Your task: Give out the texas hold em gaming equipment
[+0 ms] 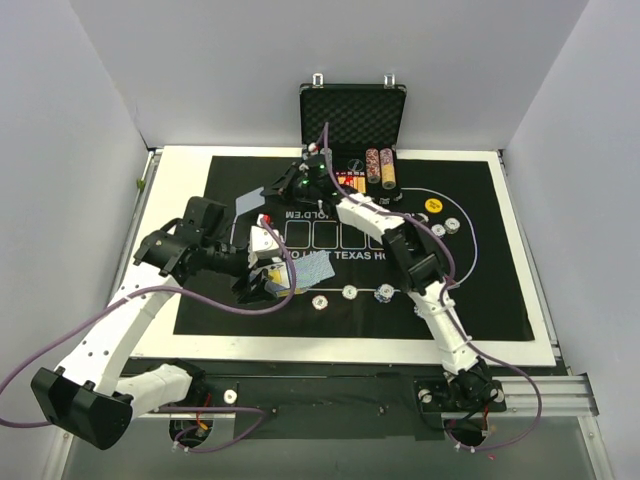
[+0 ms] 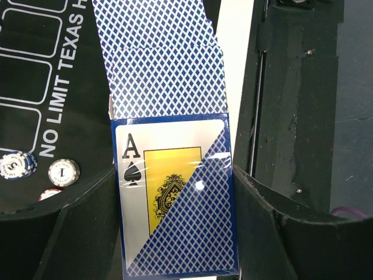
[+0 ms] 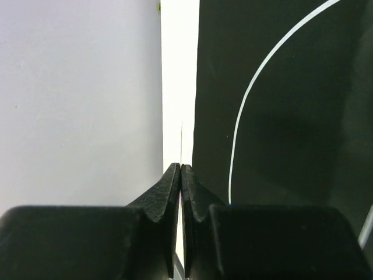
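Observation:
My left gripper (image 2: 173, 175) is shut on a wrapped deck of cards (image 2: 175, 221) showing an ace of spades and a blue-backed corner; in the top view it is over the mat's left (image 1: 262, 268). Two blue-backed cards (image 2: 166, 70) stick out overlapped from it above the mat, also in the top view (image 1: 312, 268). My right gripper (image 3: 181, 168) is shut on a thin card seen edge-on (image 3: 181, 137); in the top view it (image 1: 270, 192) holds that card (image 1: 245, 203) over the mat's far left. Chips (image 1: 350, 292) lie along the mat's near side.
The black mat (image 1: 480, 290) covers the white table. The open case (image 1: 352, 110) stands at the back with chip stacks (image 1: 379, 166). A yellow button (image 1: 433, 205) and chips (image 1: 452, 224) lie at the right. Chips (image 2: 64, 172) lie left of my left fingers.

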{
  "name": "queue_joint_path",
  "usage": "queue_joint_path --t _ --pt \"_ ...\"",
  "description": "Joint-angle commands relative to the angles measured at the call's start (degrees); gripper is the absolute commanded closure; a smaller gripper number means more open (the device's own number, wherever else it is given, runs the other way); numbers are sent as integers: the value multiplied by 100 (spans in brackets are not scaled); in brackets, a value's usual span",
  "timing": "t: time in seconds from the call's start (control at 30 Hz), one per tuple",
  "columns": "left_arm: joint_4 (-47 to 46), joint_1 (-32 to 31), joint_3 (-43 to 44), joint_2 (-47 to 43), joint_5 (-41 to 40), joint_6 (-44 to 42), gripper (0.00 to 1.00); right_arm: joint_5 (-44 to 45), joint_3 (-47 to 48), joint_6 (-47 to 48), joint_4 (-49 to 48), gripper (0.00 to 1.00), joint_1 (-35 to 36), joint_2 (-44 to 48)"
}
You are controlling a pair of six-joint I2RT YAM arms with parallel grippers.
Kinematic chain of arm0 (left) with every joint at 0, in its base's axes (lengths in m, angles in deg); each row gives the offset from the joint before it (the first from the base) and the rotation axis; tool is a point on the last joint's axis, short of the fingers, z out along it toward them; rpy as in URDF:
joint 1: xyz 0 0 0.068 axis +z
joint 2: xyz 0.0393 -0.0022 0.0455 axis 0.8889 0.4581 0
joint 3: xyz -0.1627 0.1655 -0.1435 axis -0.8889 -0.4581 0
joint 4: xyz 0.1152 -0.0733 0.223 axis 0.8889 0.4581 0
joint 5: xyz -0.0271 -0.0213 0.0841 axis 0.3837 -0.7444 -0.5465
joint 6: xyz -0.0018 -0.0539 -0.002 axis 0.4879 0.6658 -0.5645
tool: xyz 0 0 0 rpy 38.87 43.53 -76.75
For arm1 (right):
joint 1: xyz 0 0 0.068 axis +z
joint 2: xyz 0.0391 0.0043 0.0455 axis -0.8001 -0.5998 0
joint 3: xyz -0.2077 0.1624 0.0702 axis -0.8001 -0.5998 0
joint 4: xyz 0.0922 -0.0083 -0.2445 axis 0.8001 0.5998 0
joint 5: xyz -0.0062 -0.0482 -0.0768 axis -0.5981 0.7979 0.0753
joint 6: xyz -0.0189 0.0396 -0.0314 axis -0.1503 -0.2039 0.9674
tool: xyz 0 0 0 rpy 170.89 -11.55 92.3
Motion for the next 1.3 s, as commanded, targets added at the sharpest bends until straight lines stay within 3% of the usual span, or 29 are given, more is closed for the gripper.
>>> queue_joint_path --t 0.0,0.3,0.37,0.47,0.6,0.83,1.03,1.27 --pt "-43 63 254 -167 270 131 96 179 731 -138 205 100 381 -496" --pt "-158 98 263 -132 252 245 96 513 898 12 697 100 654 -840" --pt "-175 107 263 -97 235 255 96 522 881 29 794 93 663 -823" --pt "-114 107 254 -70 226 211 96 513 636 126 743 70 646 -543" --pt "-105 107 166 -114 191 184 96 373 547 74 567 54 523 -208" --pt "-114 98 105 -176 199 202 96 -32 152 -365 -110 47 181 730" --pt "-166 116 -1 -228 164 184 96 -278 -1025 -551 -673 46 -294 2013" --pt "-254 116 -53 -211 164 193 96 -629 -3538 -129 -665 44 -725 3939"
